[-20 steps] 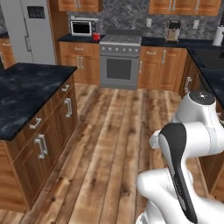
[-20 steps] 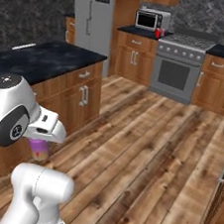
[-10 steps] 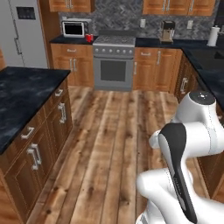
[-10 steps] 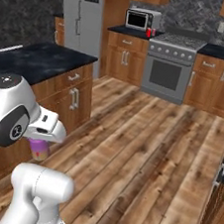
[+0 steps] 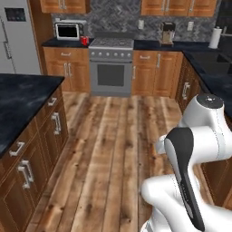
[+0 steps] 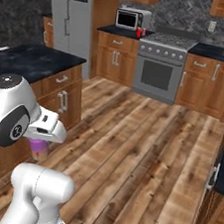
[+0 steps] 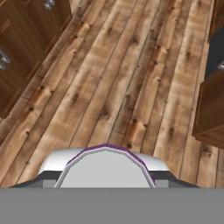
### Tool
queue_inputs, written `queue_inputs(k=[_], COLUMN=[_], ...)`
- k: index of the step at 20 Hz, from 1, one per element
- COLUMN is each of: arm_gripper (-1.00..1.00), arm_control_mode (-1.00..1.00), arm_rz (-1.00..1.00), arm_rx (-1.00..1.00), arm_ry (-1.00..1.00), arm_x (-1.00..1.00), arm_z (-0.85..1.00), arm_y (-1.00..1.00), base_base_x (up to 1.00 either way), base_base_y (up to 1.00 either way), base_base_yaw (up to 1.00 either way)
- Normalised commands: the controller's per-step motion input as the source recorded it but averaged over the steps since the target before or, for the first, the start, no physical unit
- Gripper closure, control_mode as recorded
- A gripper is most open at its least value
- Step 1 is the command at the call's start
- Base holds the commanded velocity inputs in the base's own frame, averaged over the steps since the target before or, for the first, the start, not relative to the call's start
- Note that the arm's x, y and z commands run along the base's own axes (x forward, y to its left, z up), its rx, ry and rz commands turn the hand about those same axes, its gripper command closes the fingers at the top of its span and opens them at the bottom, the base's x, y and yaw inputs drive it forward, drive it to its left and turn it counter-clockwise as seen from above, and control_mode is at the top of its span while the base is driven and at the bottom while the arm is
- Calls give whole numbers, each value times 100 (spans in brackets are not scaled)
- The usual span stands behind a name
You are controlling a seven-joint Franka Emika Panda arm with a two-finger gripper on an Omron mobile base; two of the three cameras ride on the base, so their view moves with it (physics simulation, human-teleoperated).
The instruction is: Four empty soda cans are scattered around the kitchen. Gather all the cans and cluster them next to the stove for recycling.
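My gripper [image 6: 40, 144] hangs low beside the arm, shut on a pale pink-purple soda can [image 6: 38, 149] that sticks out below the hand. In the hand view the can's silver top with its purple rim [image 7: 105, 166] sits between the gripper [image 7: 105, 178] tips, over the plank floor. The silver stove [image 5: 111, 61] stands straight ahead at the back wall, also the stove [image 6: 163, 61] in the right base view. A red soda can [image 5: 84, 41] stands upright on the counter just left of the stove, and it shows as the red can [image 6: 140, 32] from the right.
A black-topped island [image 5: 20, 97] runs along the left, with a steel fridge [image 5: 18, 38] behind it. A microwave [image 5: 68, 31] sits left of the red can. Cabinets and a dark counter [image 5: 210, 68] line the right side. Wood floor [image 5: 113, 136] lies between.
The whole picture has shifted: the base has driven and turned, so the stove is now more centred and closer. The can stays in the gripper as before.
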Motion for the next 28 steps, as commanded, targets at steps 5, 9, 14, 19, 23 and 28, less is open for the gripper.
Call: queue_inputs(k=[5,9,14,19,23,28], arm_gripper=[100,100,100,100,100,100], arm_control_mode=[100,100,100,100,100,100], arm_rz=[0,0,0,0,0,0], arm_rx=[0,0,0,0,0,0], arm_ry=[0,0,0,0,0,0], arm_x=[0,0,0,0,0,0], arm_z=[0,0,0,0,0,0], arm_y=[0,0,0,0,0,0], base_base_x=[55,58,61,60,57,57], base_base_y=[8,12,17,19,20,23], base_base_yaw=[-10,-10,-10,-11,-12,-13])
